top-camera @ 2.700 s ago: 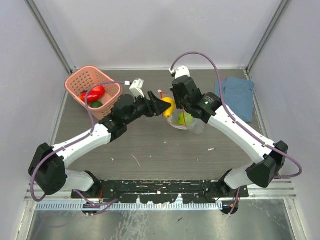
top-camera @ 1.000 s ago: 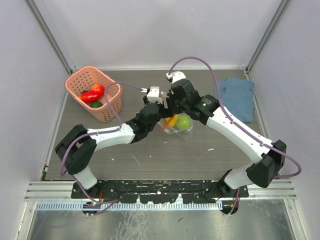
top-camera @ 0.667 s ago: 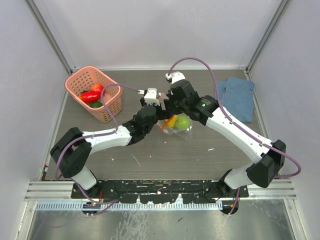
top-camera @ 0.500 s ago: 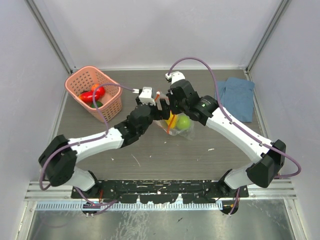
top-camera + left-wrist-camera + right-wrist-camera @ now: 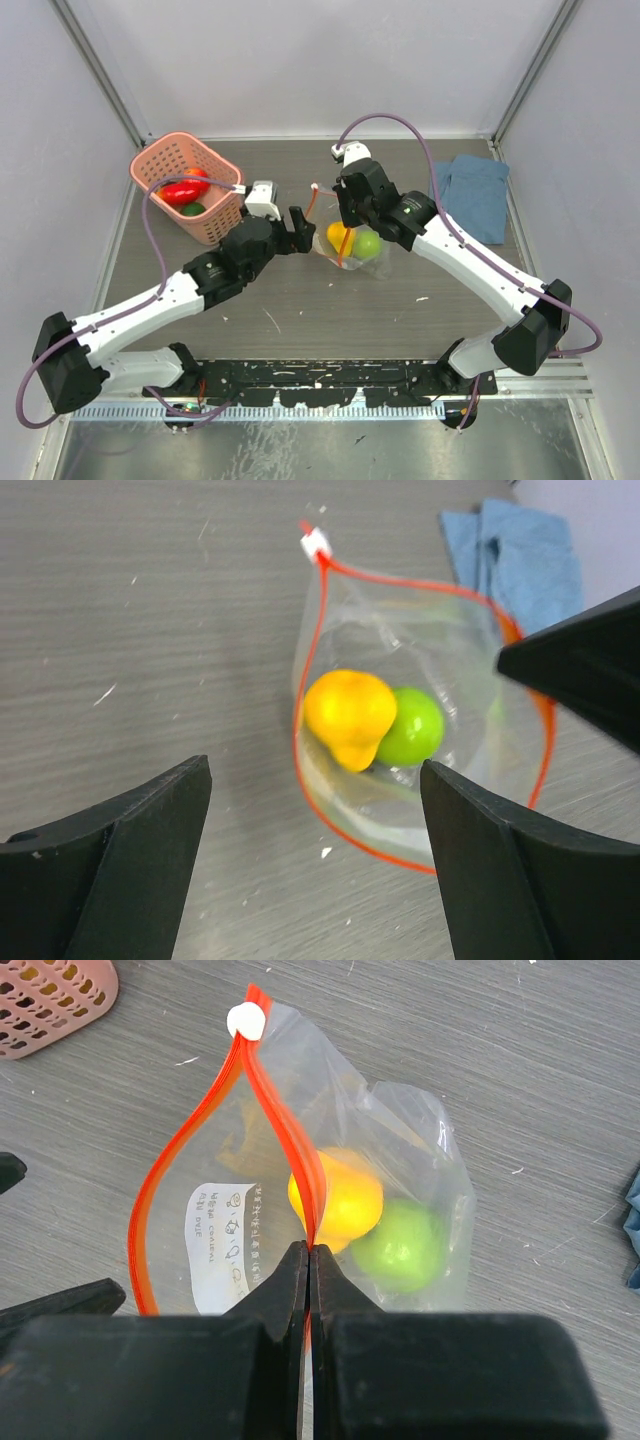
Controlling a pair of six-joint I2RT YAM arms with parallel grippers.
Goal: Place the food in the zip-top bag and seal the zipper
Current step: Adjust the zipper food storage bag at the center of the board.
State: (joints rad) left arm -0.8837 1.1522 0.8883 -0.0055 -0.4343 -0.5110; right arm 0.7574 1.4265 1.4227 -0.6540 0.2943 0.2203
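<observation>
Zip-top bag [image 5: 395,1130]: lies on the table [image 5: 300,300] at centre, between your two grippers, mouth gaping. Inside it are a yellow fruit [image 5: 350,715] and a green fruit [image 5: 412,726], touching each other.

Zipper [image 5: 305,1185]: unsealed, its two orange-red lips spread wide. Its long axis runs from the white slider [image 5: 247,1020] at the far end back towards the arm bases.

Right gripper [image 5: 308,1255]: jaws closed tight on one zipper lip about midway along it, holding the mouth up and apart.

Left gripper [image 5: 312,775]: jaws wide apart, nothing between them. It stands just left of the bag, apart from it, and points into the mouth.

Outstanding food: two red pieces [image 5: 183,191] and a green piece [image 5: 192,209] lie in the pink basket [image 5: 215,225], far left and behind your left gripper. A blue cloth [image 5: 475,190] lies far right.

Finding: filling looks incomplete. Your left arm is the nearer to the basket, and the mouth opens towards that side; hold the right pinch while loading, as the lip may sag
</observation>
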